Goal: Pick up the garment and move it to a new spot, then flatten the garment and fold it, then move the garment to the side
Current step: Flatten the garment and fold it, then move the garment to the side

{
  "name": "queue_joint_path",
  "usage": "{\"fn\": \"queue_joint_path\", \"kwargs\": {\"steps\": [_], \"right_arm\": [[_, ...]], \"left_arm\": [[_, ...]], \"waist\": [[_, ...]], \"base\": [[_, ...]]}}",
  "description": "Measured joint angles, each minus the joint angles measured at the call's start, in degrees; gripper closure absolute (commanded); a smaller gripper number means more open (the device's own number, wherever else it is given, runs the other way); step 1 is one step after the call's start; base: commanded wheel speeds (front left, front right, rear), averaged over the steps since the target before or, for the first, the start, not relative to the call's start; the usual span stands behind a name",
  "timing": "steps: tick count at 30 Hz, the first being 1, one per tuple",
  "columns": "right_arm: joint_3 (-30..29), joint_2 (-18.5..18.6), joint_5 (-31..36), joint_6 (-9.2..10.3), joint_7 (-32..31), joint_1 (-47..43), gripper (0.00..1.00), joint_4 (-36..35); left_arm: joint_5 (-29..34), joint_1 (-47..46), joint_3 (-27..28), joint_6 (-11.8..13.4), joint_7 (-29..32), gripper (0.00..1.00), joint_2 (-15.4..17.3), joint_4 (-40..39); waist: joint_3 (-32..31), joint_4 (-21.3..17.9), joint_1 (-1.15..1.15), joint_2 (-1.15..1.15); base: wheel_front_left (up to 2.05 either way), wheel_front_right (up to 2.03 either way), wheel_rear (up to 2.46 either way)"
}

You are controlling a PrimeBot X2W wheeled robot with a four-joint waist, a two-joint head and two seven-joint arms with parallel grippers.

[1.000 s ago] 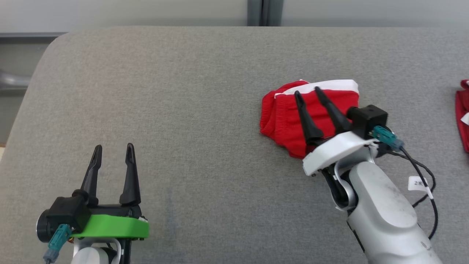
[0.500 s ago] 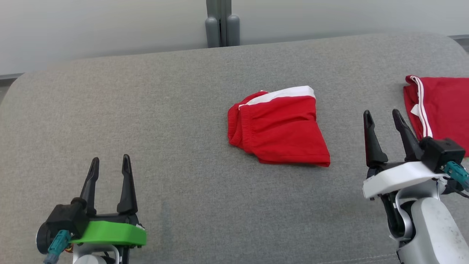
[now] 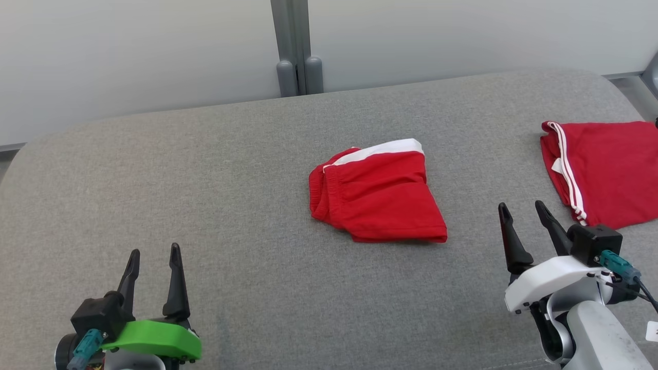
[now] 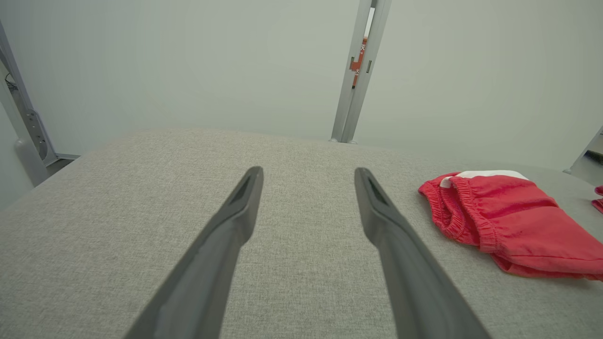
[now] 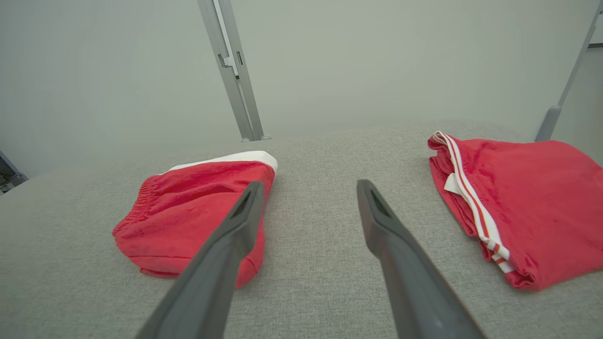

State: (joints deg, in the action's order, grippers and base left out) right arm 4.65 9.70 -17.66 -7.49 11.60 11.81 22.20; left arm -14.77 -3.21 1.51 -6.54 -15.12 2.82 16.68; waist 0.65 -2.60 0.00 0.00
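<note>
Empty, fingers apart: left pincer [image 3: 154, 249], right pincer [image 3: 521, 204]. Right wrist view: folded garment [image 5: 188, 212] left of pincer, striped garment [image 5: 527, 188] right. Left wrist view: folded garment's gathered waistband [image 4: 452, 212].

Left wrist view: folded garment [image 4: 509, 221] cropped right.

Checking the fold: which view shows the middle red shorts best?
Head view: the folded shorts lie whole, seen from above. In the right wrist view a finger hides part; in the left wrist view the frame edge crops them.
</note>
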Motion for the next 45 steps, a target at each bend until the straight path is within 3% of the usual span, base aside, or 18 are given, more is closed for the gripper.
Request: {"fn": "queue_joint_path", "kwargs": {"steps": [25,28,36,40,45], "right_arm": [[3.5,1.2,-2.2,0.00,-0.1,3.8,0.00,5.2],[4.4,1.0,-3.1,0.00,-4.4,7.4,0.00,6.5],[3.0,-1.9,-7.4,0.00,-25.8,21.2,0.00,14.9],[1.0,-2.3,-4.6,0.00,-30.9,25.7,0.00,20.5],[-2.8,-4.1,-0.4,0.01,-31.9,28.9,0.00,26.3]], "left_arm": [[-0.2,0.0,-0.2,0.0,0.0,0.00,0.0,0.5],[-0.2,-0.1,-0.2,0.0,0.0,0.00,0.0,0.2],[-0.9,-2.2,-1.7,-0.1,0.0,0.00,0.0,-0.7],[-1.9,-3.4,-2.6,0.1,0.0,0.00,0.0,-1.1],[-2.6,-4.3,-3.3,0.5,0.0,0.00,0.0,-1.2]], "waist": [[1.0,2.3,0.00,0.00],[1.8,2.2,0.00,0.00],[4.8,3.7,0.00,0.00],[6.5,5.4,0.00,0.00],[8.6,8.1,0.00,0.00]], "base": [[0.00,0.00,0.00],[0.00,0.00,0.00],[0.00,0.00,0.00],[0.00,0.00,0.00],[0.00,0.00,0.00]]}}
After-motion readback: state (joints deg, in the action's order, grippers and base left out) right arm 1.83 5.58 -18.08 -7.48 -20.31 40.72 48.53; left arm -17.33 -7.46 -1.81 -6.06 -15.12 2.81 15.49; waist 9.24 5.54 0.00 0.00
